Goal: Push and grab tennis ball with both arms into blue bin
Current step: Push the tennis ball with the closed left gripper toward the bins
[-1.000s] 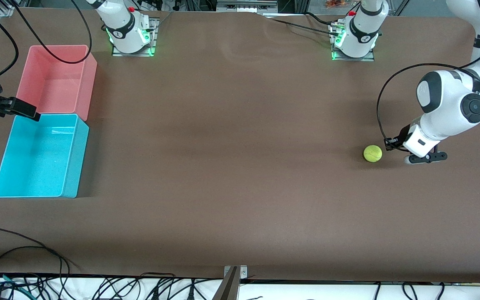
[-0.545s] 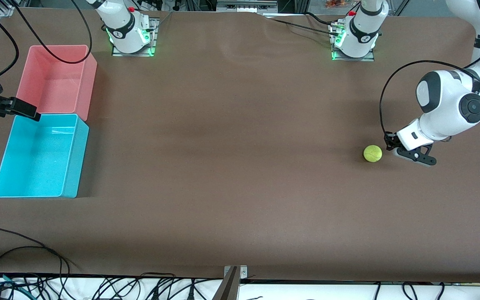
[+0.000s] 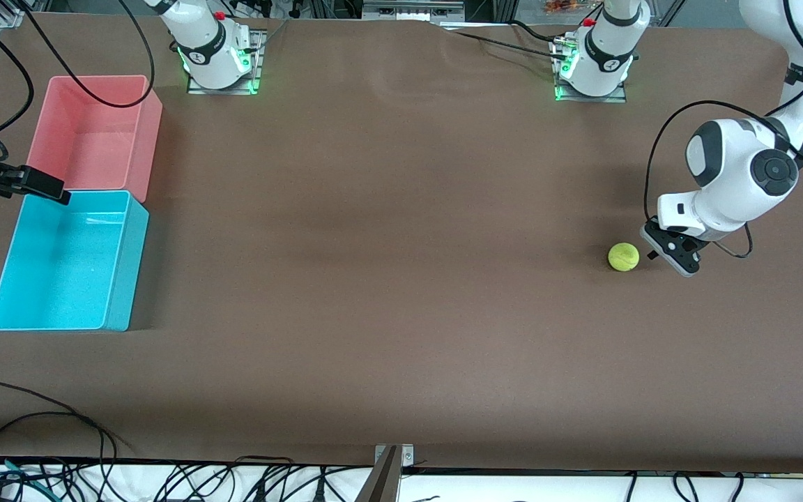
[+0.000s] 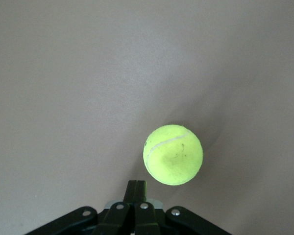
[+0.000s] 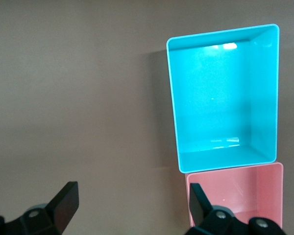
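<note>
The tennis ball lies on the brown table near the left arm's end. My left gripper is shut and empty, low beside the ball, on the side toward the table's end. In the left wrist view the ball sits just past the closed fingertips, slightly off their line, with a small gap. My right gripper waits open and empty above the corner where the blue bin meets the pink bin. The right wrist view shows the open gripper and the empty blue bin.
The empty pink bin stands against the blue bin, farther from the front camera; it also shows in the right wrist view. Both bins are at the right arm's end. A wide stretch of bare table lies between ball and bins. Cables lie along the front edge.
My left gripper has turned at the wrist and come closer to the ball, its fingers now pointing at it. The ball has not moved. The right arm has barely moved.
</note>
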Action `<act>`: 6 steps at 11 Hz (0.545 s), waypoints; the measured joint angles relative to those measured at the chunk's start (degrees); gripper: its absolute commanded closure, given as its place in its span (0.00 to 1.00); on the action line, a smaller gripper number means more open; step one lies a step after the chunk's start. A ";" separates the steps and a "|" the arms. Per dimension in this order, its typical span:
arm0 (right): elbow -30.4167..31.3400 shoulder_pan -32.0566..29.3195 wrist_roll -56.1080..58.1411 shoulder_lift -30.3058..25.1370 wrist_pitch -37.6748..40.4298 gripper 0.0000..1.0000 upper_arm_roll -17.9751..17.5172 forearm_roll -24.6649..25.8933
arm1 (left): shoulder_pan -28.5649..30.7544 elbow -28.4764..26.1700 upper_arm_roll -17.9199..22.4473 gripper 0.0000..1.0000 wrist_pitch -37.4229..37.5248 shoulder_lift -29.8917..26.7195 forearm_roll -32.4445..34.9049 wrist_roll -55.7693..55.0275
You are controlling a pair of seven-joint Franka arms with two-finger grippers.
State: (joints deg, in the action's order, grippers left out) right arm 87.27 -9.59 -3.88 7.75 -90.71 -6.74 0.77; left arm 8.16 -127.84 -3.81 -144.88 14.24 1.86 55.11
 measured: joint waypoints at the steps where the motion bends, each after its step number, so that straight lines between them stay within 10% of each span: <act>1: 0.00 0.00 -0.03 0.00 0.00 0.00 0.00 0.00 | 0.02 -0.37 0.13 1.00 -1.36 0.53 0.00 2.76; 6: 0.00 0.01 -0.06 0.01 0.00 0.00 0.00 0.00 | 0.99 -0.96 1.35 1.00 -4.12 1.39 0.00 15.45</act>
State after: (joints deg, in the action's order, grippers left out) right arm 87.27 -9.58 -3.94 7.75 -90.71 -6.74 0.77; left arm 9.16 -128.79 -2.46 -149.00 15.63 1.86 70.56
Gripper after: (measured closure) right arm 0.000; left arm 0.991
